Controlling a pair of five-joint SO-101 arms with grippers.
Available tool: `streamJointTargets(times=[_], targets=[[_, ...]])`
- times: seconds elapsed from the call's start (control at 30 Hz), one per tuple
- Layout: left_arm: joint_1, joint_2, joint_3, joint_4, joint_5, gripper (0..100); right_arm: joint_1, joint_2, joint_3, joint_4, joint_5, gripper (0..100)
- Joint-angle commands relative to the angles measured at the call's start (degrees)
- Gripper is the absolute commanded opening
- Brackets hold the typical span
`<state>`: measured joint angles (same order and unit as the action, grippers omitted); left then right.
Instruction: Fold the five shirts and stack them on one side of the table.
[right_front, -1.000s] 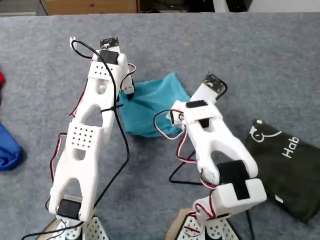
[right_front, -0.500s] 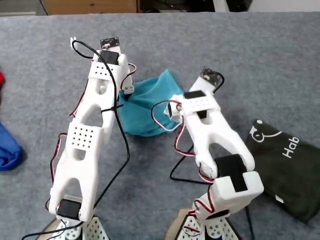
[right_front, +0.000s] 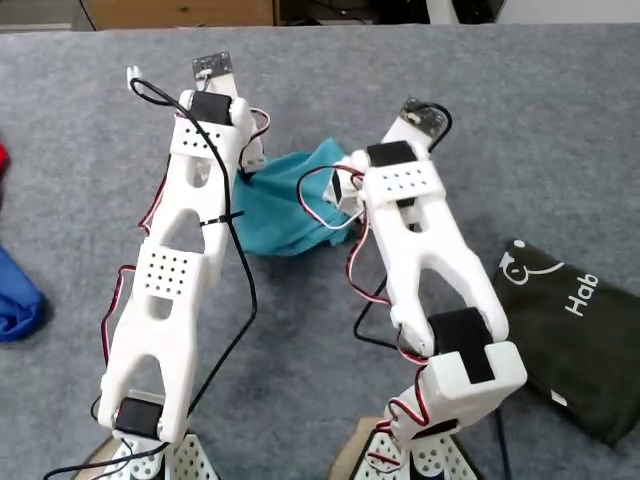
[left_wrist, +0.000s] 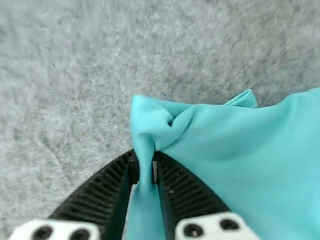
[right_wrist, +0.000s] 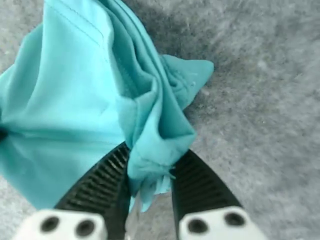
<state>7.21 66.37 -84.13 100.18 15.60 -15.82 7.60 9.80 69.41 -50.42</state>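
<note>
High view: two white arms (right_front: 170, 290) meet over the teal shirt (right_front: 290, 210), which lies bunched on the grey table surface (right_front: 520, 120) between the two pincers.

Left wrist view: the left pincer (left_wrist: 145, 162) is clamped on a thin twisted corner of the shirt. The rest of the cloth spreads out beyond its fingertips and off to one side.

Right wrist view: the right pincer (right_wrist: 150, 157) is closed around a thick gathered fold, with several layers bulging out past its tips.

Step in hand, as judged from the room: the shirt is held at two points for opening out, and no fold has been made yet. The next move calls for both arms to lift and draw apart together, with even tension, so the cloth spreads flat. The thin pinch on the left looks liable to slip. The layered bundle on the right may keep the cloth from opening.

Surface and surroundings: the grey covering looks felt-like and soft. A dark garment (right_front: 570, 340) with pale print lies well apart from the right pincer, out to that arm's side. A blue cloth (right_front: 15, 300) and a red scrap (right_front: 3, 157) sit at the table's edge, well apart from the left pincer. Wooden furniture (right_front: 180, 12) stands beyond the far edge.
</note>
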Motion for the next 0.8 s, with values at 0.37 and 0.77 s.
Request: streamJointTargets(times=[0.37,0.77], targets=[[2.1,-5.1,-12.0,0.4,4.7,2,1.4,-0.2,-16.0,8.4,0.6,0.5],[7.2,-13.8,-11.7,-1.1,6.9,2,10.3,-0.2,-26.1,17.9,2.5,0.5]])
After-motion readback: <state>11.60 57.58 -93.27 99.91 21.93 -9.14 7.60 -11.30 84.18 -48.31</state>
